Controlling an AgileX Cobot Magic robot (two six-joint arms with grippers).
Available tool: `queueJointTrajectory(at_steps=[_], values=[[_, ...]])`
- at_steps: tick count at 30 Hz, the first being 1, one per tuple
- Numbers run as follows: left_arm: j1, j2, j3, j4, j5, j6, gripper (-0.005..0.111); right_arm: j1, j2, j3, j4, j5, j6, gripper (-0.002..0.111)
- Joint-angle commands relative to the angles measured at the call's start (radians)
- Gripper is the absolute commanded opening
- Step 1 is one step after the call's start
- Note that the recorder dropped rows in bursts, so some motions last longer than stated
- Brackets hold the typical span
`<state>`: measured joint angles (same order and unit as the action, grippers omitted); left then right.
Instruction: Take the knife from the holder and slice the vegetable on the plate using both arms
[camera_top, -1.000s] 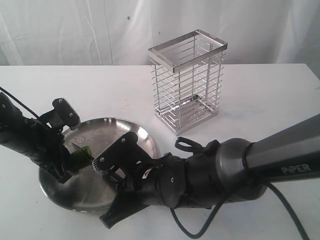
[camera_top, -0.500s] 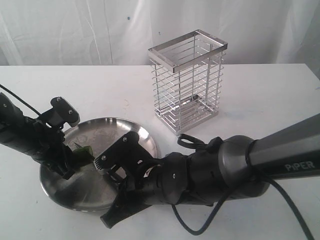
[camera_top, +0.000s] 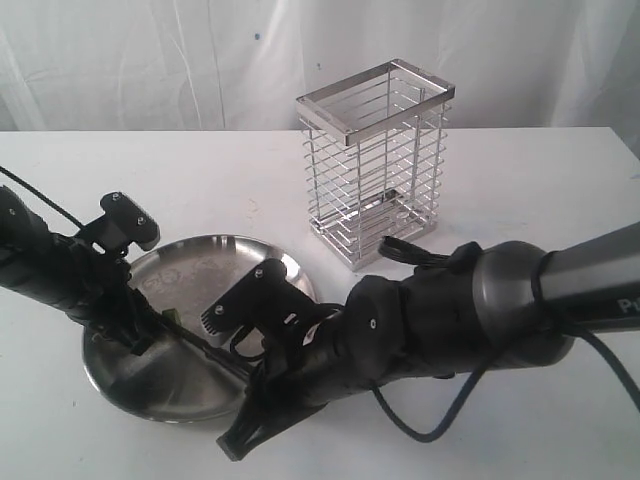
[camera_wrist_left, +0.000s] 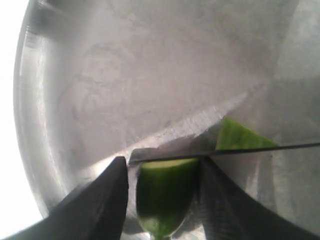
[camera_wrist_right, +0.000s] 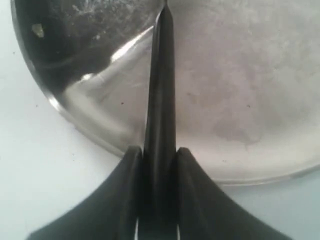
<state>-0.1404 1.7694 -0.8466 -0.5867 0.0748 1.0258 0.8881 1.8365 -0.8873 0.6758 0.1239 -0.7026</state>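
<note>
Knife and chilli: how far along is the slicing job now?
Done: the knife is out of the holder, clamped in the right gripper. In hand: the left gripper pins the green chilli on the steel plate, blade edge across it, one green piece beyond. Left: finishing the slicing.

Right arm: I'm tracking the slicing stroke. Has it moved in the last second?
Yes. The right arm has shifted toward the holder; its cable loop now overlaps the holder's base, having been clear of it.
</note>
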Motion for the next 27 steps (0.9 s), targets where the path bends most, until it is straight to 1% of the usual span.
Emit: queueJointTrajectory(at_steps=[1,5,7,8,10,12,14,15,16,18,20,23,25,27], values=[[-0.001,0.026,0.006,-0.009,-0.006,-0.010,0.048,-0.010,-0.002,0.000,-0.226,0.050,0.193,0.000],[-0.001,0.026,0.006,-0.009,0.001,-0.025,0.048,-0.014,-0.002,-0.034,-0.340,0.043,0.296,0.000],[-0.001,0.026,0.006,-0.009,0.015,-0.027,0.048,-0.040,-0.002,-0.067,-0.368,0.048,0.333,0.000],[-0.001,0.026,0.006,-0.009,0.024,-0.027,0.048,-0.072,-0.002,-0.082,-0.368,0.056,0.348,0.000],[-0.001,0.024,0.006,-0.009,0.026,-0.036,0.048,-0.125,-0.011,-0.082,-0.368,0.058,0.373,0.000],[-0.001,0.024,0.006,-0.010,0.026,-0.052,0.048,-0.150,-0.013,-0.082,-0.364,0.093,0.394,0.000],[-0.001,0.024,0.006,-0.012,0.026,-0.063,0.048,-0.139,-0.013,-0.082,-0.379,0.191,0.306,0.000],[-0.001,0.024,0.006,-0.012,0.026,-0.063,0.048,-0.149,-0.013,-0.071,-0.411,0.154,0.350,0.000],[-0.001,0.024,0.006,-0.014,0.030,-0.065,0.048,-0.162,-0.013,-0.068,-0.398,0.103,0.468,0.000],[-0.003,0.024,0.006,-0.033,0.042,-0.065,0.048,-0.142,-0.024,-0.091,-0.428,0.142,0.358,0.000],[-0.003,0.024,0.006,-0.033,0.049,-0.065,0.048,-0.154,-0.034,-0.094,-0.396,0.104,0.460,0.000],[-0.003,0.024,0.006,-0.033,0.049,-0.065,0.048,-0.137,-0.060,-0.104,-0.410,0.124,0.364,0.000],[-0.003,0.024,0.006,-0.033,0.049,-0.065,0.048,-0.140,-0.076,-0.100,-0.382,0.093,0.440,0.000],[-0.010,0.024,0.006,-0.037,0.047,-0.065,0.048,-0.135,-0.096,-0.106,-0.388,0.102,0.380,0.000]])
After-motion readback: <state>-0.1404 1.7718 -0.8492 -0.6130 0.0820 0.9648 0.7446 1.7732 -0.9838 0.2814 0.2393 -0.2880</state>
